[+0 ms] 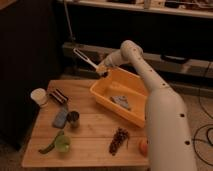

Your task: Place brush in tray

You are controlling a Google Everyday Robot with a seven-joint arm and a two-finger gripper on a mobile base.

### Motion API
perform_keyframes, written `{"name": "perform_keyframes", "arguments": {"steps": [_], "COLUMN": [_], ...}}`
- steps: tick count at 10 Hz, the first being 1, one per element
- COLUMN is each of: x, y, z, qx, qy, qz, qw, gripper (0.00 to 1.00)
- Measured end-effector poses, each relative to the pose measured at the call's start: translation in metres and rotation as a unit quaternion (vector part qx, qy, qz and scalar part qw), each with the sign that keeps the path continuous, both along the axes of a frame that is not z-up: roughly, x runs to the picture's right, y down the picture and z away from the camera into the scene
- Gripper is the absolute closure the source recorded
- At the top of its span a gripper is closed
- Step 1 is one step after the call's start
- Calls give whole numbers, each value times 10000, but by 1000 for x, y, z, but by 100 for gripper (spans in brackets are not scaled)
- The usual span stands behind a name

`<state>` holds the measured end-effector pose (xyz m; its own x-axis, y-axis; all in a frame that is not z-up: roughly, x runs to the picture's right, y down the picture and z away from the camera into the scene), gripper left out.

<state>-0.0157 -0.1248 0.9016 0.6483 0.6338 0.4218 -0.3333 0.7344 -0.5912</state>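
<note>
The brush point(85, 57) has a thin pale handle that sticks up and to the left, in the air above the table's far edge. My gripper point(103, 69) is shut on its lower end, just over the far left corner of the tray. The tray point(107, 97) is a large orange-yellow bin at the back right of the wooden table. A flat grey item point(120, 102) lies inside it. The brush's dark head is hidden at the gripper.
On the wooden table point(95, 135) stand a white cup point(38, 96), a dark striped block point(59, 96), a blue-grey oblong item point(61, 117), a dark can point(73, 119), a green cup point(62, 143), a dark cluster point(119, 140) and an orange fruit point(143, 146). My arm point(160, 115) runs along the right.
</note>
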Motion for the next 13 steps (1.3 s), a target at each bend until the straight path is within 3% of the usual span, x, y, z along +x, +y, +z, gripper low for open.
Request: {"name": "perform_keyframes", "arguments": {"steps": [2,3,5,6,9,11,13], "x": [20,47,74,91,125,135,148], "y": [24,43,62,80,137,179,199], "z": [1,0,-10,-14,-7,0,0], "qx": [-165,-250,-387,-562,-1070,-1475,-1711], "qy": [98,227,438,629,1115,1374,1572], "qz": [55,130,126,73,-3,-43,-9], "qw": [9998,9993,9982,9964,9880,9795,9726], "gripper": [100,100,100,100,100,100,100]}}
